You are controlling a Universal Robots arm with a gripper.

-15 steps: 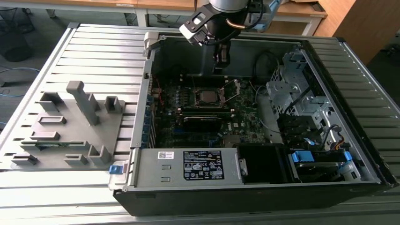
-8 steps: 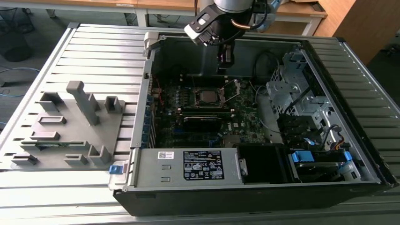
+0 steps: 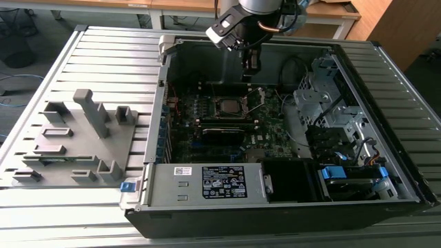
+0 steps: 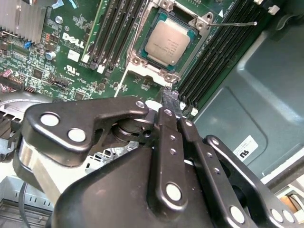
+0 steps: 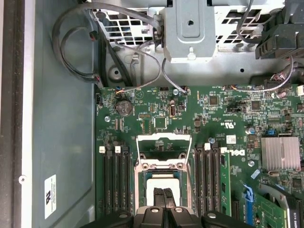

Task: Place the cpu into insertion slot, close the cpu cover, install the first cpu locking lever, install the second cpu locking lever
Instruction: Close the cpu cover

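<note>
The cpu (image 4: 170, 42), a silver-grey square chip, lies flat in the insertion slot (image 4: 136, 60) on the green board. In the exterior view the cpu (image 3: 226, 106) sits mid-board inside the open case. The cpu cover (image 5: 164, 144), a thin silver frame with a square window, stands open at one side of the slot (image 5: 142, 166). A thin wire lever (image 4: 232, 23) sticks out free beside the socket. My gripper (image 4: 171, 98) hangs above the socket's edge with its black fingers shut together, holding nothing. It (image 5: 164, 194) hovers over the cpu (image 5: 164, 179), and in the exterior view the gripper (image 3: 251, 70) is above the board's far side.
Black memory slots (image 5: 209, 175) flank the socket on both sides. A silver heat sink (image 5: 280, 153) and a drive cage (image 3: 324, 103) stand on the exterior view's right. The case walls (image 3: 165, 77) box in the board. A grey fixture tray (image 3: 69, 139) lies outside the case.
</note>
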